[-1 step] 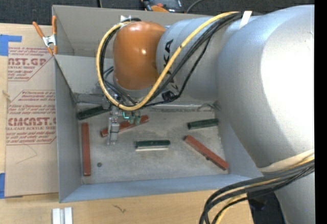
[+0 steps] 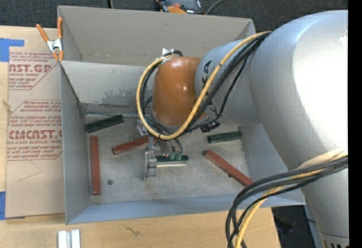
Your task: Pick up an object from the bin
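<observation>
Arm: a big pale grey arm (image 2: 305, 105) takes up the right side, closest to me, and reaches into the bin (image 2: 76, 184) from the right.
Lettering: there are black letters on the arm just right of the orange cover (image 2: 175, 91). Cables (image 2: 146, 85) cross them, and I read "KA", though I wouldn't swear to it.
Cover: it sits on the wrist over the middle of the bin, with yellow and black cables looped round it.
Gripper: the gripper (image 2: 150, 165) is low over the floor in the middle of the bin, below the cover. Whether it is open or closed I cannot tell.
Green piece: a small green piece (image 2: 175, 157) lies just right of the gripper on the floor. Its long axis runs left to right, and a pale bar lies along its near side.
Mid red stick: this red stick (image 2: 130, 146) lies slightly tilted, its right end close to the gripper.
Left red stick: it (image 2: 95, 165) lies along the left wall, running near to far.
Right red stick: it (image 2: 226, 166) lies on a slant, its lower end towards the near right corner.
Left green stick: it (image 2: 104, 123) lies at the far left, nearly crosswise.
Right green stick: it (image 2: 224, 137) lies crosswise, just beside the arm.
</observation>
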Available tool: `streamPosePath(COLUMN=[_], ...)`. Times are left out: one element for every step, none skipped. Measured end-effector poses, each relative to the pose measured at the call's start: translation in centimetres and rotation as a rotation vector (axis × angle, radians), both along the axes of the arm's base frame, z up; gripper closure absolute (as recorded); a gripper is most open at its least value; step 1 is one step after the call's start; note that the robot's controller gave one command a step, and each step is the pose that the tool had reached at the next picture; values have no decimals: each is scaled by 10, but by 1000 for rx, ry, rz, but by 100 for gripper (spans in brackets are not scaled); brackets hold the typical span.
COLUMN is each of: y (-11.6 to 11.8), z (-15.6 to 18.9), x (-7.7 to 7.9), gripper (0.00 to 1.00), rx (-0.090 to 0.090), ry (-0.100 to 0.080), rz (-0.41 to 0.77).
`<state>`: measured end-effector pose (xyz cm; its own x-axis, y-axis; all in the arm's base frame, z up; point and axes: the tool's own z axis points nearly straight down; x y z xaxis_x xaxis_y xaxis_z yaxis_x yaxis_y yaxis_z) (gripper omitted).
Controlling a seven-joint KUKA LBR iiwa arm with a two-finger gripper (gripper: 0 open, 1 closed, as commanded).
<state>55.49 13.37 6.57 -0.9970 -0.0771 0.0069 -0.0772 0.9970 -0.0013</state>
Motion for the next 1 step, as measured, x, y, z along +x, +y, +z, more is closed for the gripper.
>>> streamPosePath(y=[4], z=[4], x=[2], gripper=[100], rx=[4], ry=[-8], rz=[3])
